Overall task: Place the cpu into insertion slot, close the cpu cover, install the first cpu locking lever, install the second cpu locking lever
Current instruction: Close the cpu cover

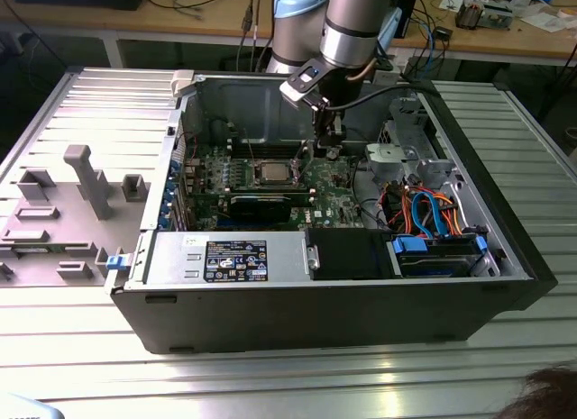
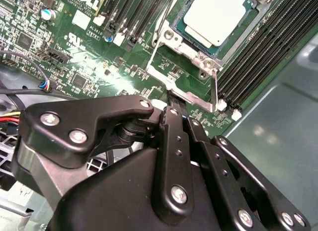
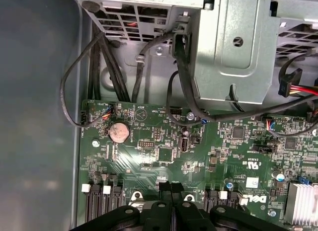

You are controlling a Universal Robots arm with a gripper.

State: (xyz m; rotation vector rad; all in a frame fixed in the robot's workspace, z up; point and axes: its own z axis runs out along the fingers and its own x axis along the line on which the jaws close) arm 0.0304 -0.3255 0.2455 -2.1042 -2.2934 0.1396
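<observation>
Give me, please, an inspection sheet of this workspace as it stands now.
Surface: slatted metal table carrying an open computer case.
Job's things: cpu sits in the insertion slot; cpu cover stands open beside it; a thin locking lever runs along one side.
Clutter: grey plastic fixtures on the table at the exterior view's left.
Grippers: gripper low over the green board beside the slot, fingers close together near a lever's end; whether they pinch it cannot be told.
Cables: black cables by the drive cage; orange and blue cables inside the case.
Surroundings: wooden bench with wires behind.
</observation>
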